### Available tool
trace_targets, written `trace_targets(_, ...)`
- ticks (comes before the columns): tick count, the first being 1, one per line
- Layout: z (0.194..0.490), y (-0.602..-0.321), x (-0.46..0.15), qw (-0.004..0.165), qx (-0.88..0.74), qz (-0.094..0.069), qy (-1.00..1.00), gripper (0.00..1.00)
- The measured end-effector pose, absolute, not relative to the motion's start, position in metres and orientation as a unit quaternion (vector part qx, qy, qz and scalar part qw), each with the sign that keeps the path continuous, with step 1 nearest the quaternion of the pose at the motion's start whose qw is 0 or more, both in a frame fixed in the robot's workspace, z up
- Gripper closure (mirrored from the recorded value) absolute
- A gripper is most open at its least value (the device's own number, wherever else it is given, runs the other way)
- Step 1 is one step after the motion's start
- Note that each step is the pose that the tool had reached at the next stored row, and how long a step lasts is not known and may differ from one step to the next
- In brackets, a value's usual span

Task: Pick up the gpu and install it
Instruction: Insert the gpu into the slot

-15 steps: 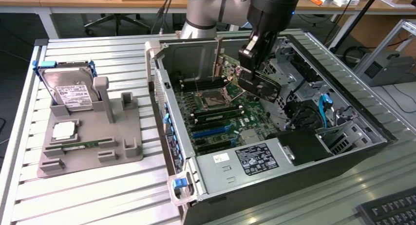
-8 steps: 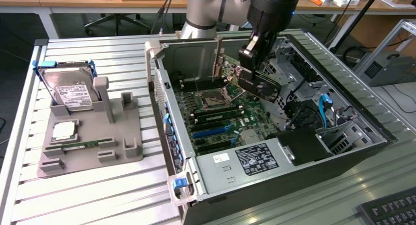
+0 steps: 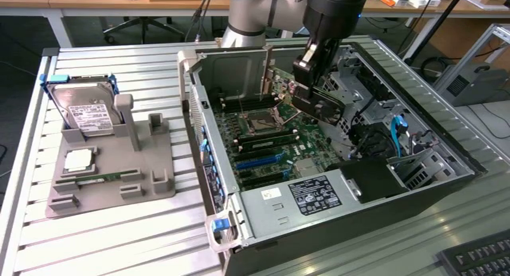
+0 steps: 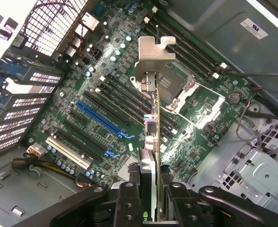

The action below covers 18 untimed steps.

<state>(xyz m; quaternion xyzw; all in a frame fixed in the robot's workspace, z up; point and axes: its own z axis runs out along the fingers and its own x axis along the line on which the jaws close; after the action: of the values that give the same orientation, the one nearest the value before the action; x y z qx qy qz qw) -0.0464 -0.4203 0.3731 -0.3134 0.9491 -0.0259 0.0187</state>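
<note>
Inside the open computer case (image 3: 360,219), over the motherboard (image 4: 96,111), the pincer (image 4: 150,195) stands partly closed, clamped on the gpu (image 4: 151,124). The card is held edge-on, silver bracket (image 4: 153,56) outermost. A hard drive (image 3: 88,116) rests in a grey holder (image 3: 111,181) on the worktop (image 3: 119,243).

Table (image 3: 104,55) bears case (image 3: 231,67), grey holder (image 3: 155,162), perhaps keyboard (image 3: 478,258).

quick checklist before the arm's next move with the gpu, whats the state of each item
1. gpu clamped in the gripper: ok
2. gpu inside the open case, above the motherboard: ok
3. blue slot empty, no cable across it: ok
4. gpu edge lined up with a slot: cannot tell
5. gpu seated in a slot: not ok, it hangs above the board
</note>
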Motion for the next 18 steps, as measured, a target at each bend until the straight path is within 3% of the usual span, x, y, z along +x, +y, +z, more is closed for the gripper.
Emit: trace_targets(18,0.3729,-0.4203,-0.0464,0.019,-0.345,-0.028,0.938,0.73)
